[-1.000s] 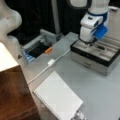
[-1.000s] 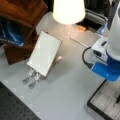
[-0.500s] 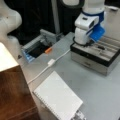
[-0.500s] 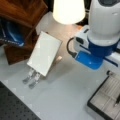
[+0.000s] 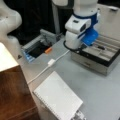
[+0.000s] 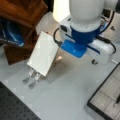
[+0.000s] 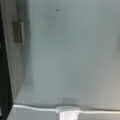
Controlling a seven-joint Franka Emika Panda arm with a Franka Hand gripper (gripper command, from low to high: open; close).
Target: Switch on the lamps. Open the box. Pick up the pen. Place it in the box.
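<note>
We see the large rectangular box, silver-grey sided with beige compartments, lying open, and the slim black pen already rests inside it. The broad cream-white lampshade glows behind the arm. Our gripper hangs over the box's near edge; we cannot tell its opening, so we judge a careful, unhurried exit above the box wisest.

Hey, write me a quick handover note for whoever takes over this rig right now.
Pincer: in view; the arm hangs by the box's near edge.
Lamp: lit.
Box: open, beige lining showing.
Pen: lying inside the box, also seen in a front view.
Done: lamp on, box open, pen in box.
Left: nothing visible; only one lamp is in view.
</note>
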